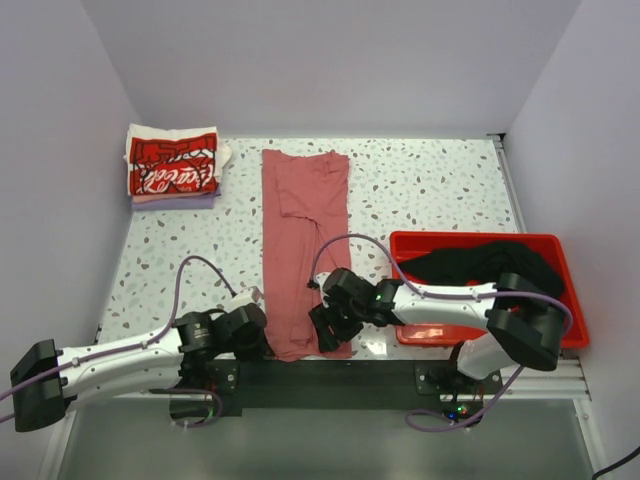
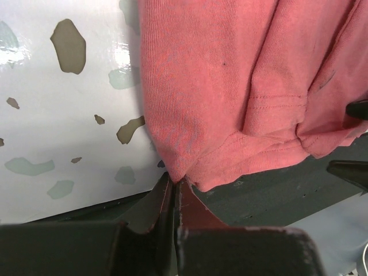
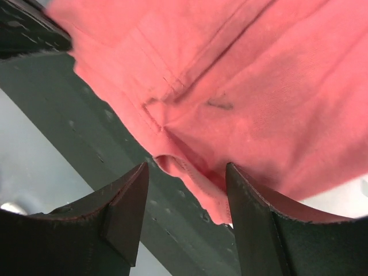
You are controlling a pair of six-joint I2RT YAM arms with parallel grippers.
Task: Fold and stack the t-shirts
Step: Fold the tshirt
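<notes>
While I scan the top view, the dusty-red shirt point(image 1: 303, 240) lies as a long narrow strip on the speckled table point(image 1: 430, 190), its near end reaching the dark rail point(image 1: 330, 380). The left gripper point(image 1: 258, 335) sits at that shirt's near left corner and the right gripper point(image 1: 330, 328) at its near right corner. From up here the arms cover the fingertips, so I can't read either grip. Far left of the shirt, the folded stack point(image 1: 172, 165) shows Coca-Cola print on top. Right of the shirt, the black shirt point(image 1: 490, 262) is heaped in the red bin point(image 1: 570, 310), partly behind the right arm.

Over to the left wrist: the left gripper point(image 2: 174, 185) is pinched tight on the shirt's corner hem, with just a sliver of cloth between its fingers. Dark tips are cut off at the right edge, and I can't tell what they are.

Now the right wrist: the right gripper point(image 3: 187, 172) stands wide, straddling a puckered fold of hem that it isn't squeezing. The top-left corner is blurred.
</notes>
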